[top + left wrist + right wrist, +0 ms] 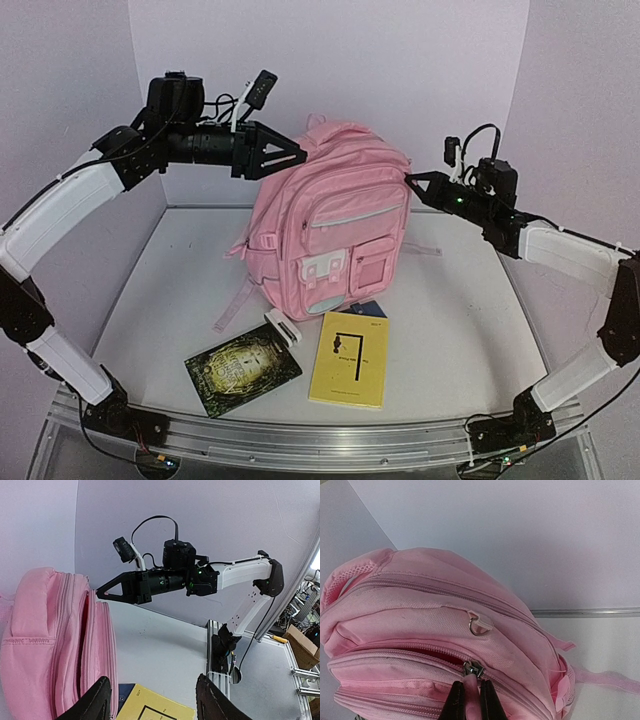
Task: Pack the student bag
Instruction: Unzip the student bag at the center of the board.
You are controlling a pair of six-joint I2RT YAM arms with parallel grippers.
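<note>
Pink student bag stands upright, partly unzipped on top.

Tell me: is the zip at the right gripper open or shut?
Partly open: the pink backpack shows a dark gap beside the pull the right gripper pinches.

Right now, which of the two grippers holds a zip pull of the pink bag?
The right gripper: its fingers pinch a zip pull on the student bag. The left gripper stands open, holding nothing.
</note>
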